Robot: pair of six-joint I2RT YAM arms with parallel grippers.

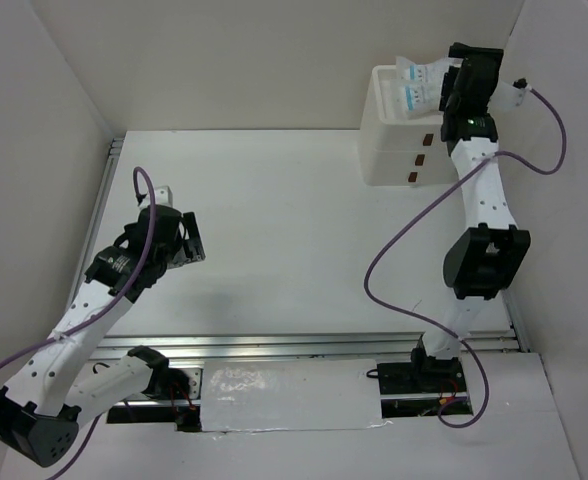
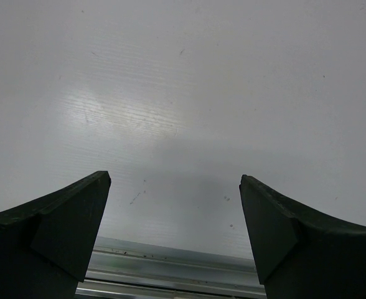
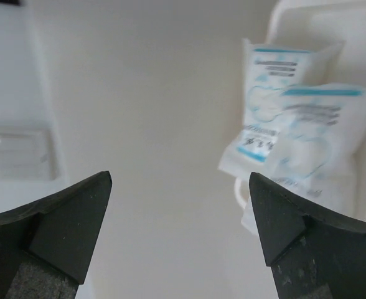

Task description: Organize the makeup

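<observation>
White-and-blue printed sachets [image 1: 420,86] lie in the top tray of the white drawer unit [image 1: 399,150] at the back right. In the right wrist view the sachets [image 3: 295,131] show blurred at upper right. My right gripper [image 1: 452,88] hovers over that tray, open and empty [image 3: 180,215]. My left gripper [image 1: 187,243] is open and empty over the bare table at the left; its wrist view [image 2: 173,215] shows only white table and a metal rail. The sponges, palettes, compact and pencil are out of view.
White walls enclose the table on the left, back and right. A metal rail [image 1: 304,345] runs along the near edge and another [image 1: 104,190] along the left edge. The drawer unit has brown handles [image 1: 421,158].
</observation>
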